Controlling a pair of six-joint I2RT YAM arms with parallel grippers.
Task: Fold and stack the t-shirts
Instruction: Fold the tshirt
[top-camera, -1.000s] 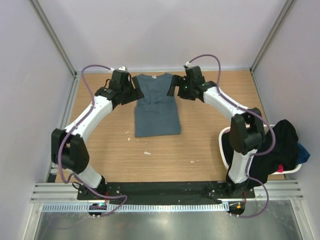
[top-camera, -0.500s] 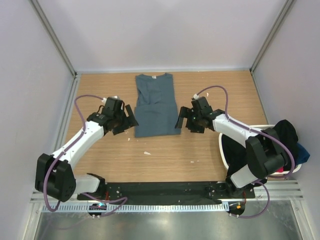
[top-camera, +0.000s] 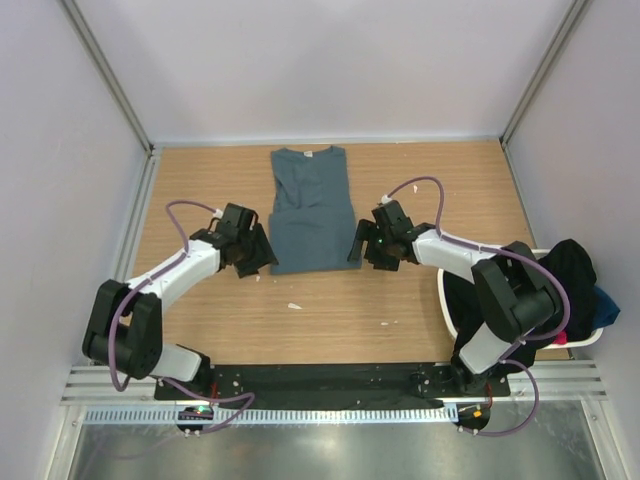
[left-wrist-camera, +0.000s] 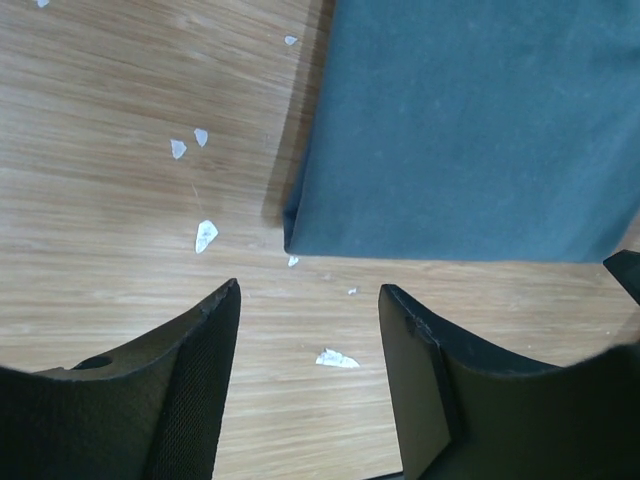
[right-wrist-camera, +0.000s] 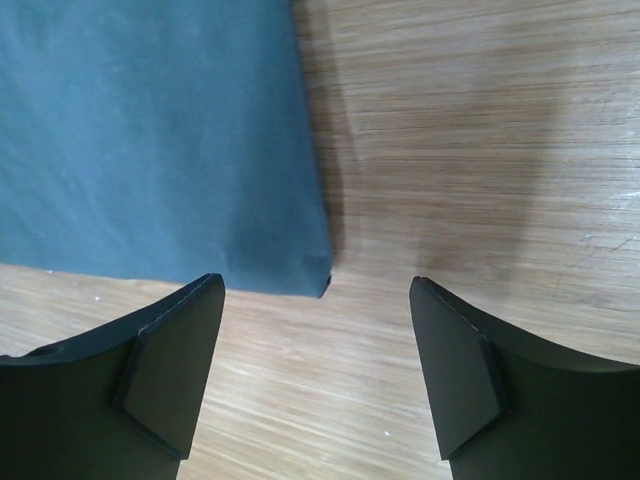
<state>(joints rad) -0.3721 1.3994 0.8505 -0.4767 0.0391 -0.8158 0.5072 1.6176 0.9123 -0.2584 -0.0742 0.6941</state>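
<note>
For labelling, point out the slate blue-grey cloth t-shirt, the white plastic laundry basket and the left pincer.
slate blue-grey cloth t-shirt (top-camera: 312, 215): top view, middle of cloth.
white plastic laundry basket (top-camera: 588, 341): top view, right rim.
left pincer (left-wrist-camera: 308, 292): left wrist view, between its fingertips.

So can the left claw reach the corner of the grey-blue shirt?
Probably yes. The left claw sits open just short of the near corner of the shirt, with only table and a few tiny white scraps in between.

Plain slate blue-grey t-shirt (top-camera: 312, 210), pale wood-grain table (top-camera: 330, 310), white flecks (left-wrist-camera: 205, 236), white arms (top-camera: 175, 272) with black joints, purple cables (top-camera: 185, 207), white basket (top-camera: 592, 339), black shirt (top-camera: 565, 275), blue shirt (top-camera: 606, 306), red shirt (top-camera: 562, 337)
</note>
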